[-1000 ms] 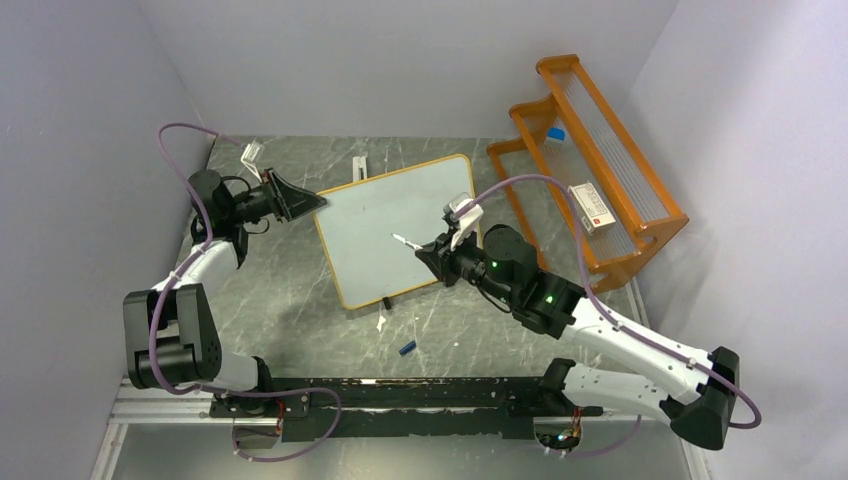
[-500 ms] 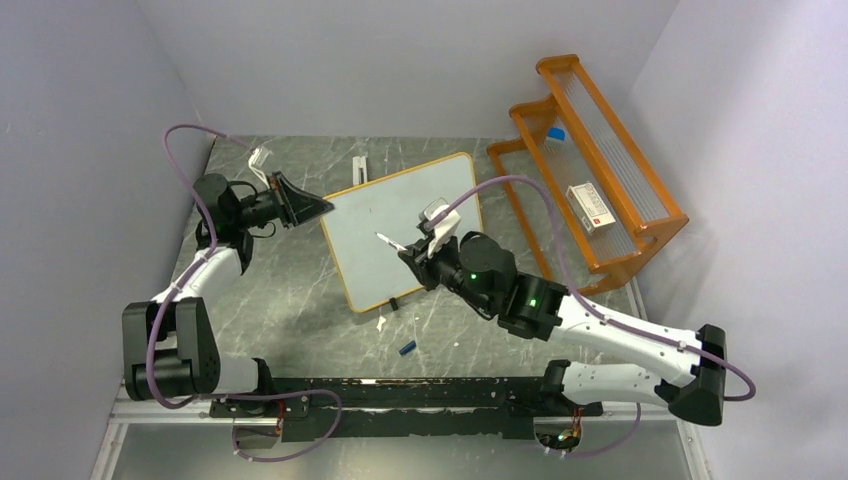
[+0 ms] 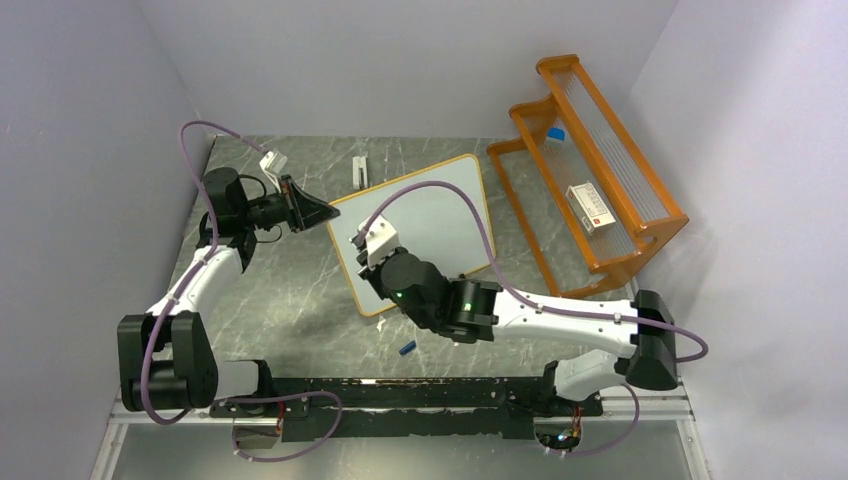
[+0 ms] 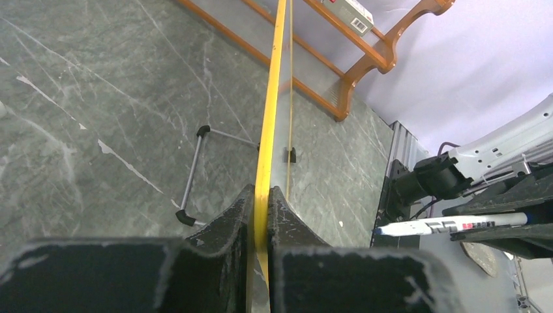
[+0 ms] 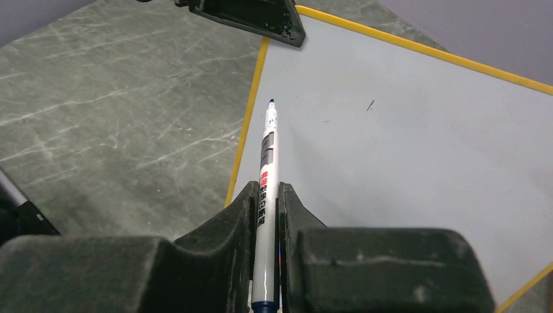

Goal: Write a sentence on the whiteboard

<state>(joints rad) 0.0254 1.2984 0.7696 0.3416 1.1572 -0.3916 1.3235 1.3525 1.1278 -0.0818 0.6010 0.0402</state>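
The whiteboard [image 3: 440,205], white with a thin orange-yellow frame, is held slanted above the grey marble table. My left gripper [image 3: 328,212] is shut on its left corner; in the left wrist view the yellow frame edge [image 4: 272,85] runs straight between the closed fingers of the left gripper [image 4: 262,189]. My right gripper [image 5: 266,186] is shut on a white marker [image 5: 268,163] with its cap off. The dark tip points at the board [image 5: 404,150] close to its left edge, near the left gripper's fingers [image 5: 251,13]. Contact between tip and board cannot be made out. From above, my right gripper [image 3: 362,245] hangs over the board's left part.
An orange wooden rack [image 3: 600,150] stands at the right, holding a white box [image 3: 590,208] and a small blue item [image 3: 555,133]. A small white piece [image 3: 360,170] lies behind the board. A blue cap [image 3: 407,348] lies on the table near the arms' bases.
My right arm has swung left across the board with the marker, from the board's right side to its left edge. The left gripper has closed on the board's corner, which shifted slightly right.
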